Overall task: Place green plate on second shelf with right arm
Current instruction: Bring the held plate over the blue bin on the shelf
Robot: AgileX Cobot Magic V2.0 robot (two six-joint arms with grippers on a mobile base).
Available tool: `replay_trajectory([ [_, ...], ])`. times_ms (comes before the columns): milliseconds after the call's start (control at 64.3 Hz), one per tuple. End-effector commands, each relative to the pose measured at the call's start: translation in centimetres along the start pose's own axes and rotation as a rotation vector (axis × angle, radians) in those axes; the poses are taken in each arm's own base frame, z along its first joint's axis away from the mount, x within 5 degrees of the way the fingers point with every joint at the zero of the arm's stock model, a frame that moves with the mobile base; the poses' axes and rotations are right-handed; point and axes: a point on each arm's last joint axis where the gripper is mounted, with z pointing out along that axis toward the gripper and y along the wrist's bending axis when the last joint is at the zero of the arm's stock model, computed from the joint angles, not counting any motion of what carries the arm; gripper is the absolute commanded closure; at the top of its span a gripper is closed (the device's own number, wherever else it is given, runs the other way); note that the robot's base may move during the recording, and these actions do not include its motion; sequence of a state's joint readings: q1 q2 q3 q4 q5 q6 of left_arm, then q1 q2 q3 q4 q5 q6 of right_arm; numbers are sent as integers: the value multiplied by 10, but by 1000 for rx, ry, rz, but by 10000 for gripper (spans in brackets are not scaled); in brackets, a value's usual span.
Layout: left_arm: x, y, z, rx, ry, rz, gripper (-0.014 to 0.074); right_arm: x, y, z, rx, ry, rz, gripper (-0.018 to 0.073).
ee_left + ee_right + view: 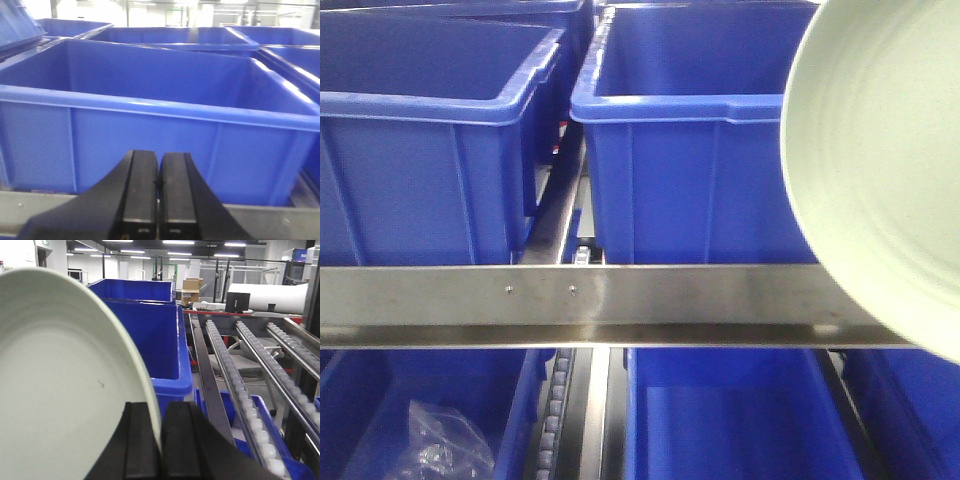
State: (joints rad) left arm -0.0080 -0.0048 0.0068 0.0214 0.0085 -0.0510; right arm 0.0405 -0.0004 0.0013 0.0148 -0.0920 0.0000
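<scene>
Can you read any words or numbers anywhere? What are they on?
No text can be read.
The plate and bins: no writing shows.
The green sign at the top left of the right wrist view: too blurred to read.
The cardboard boxes: too small to tell.

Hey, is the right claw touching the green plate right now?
Touching. The right wrist view shows the rim of the green plate pinched between the jaws of the right claw.
</scene>
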Motion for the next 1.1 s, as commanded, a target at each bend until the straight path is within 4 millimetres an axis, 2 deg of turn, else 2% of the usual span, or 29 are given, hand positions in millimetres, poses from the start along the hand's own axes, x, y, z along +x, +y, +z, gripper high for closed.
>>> replay_trajectory([
  [0,6,1,0,-9,-56,-10,466,-20,0,0,6,-123,8,503],
  [171,6,3,-1,-54,-58,-5,466,-20,0,0,6,-123,8,503],
  [1089,6,3,-1,-55,-58,-5,466,-20,0,0,6,-124,8,503],
])
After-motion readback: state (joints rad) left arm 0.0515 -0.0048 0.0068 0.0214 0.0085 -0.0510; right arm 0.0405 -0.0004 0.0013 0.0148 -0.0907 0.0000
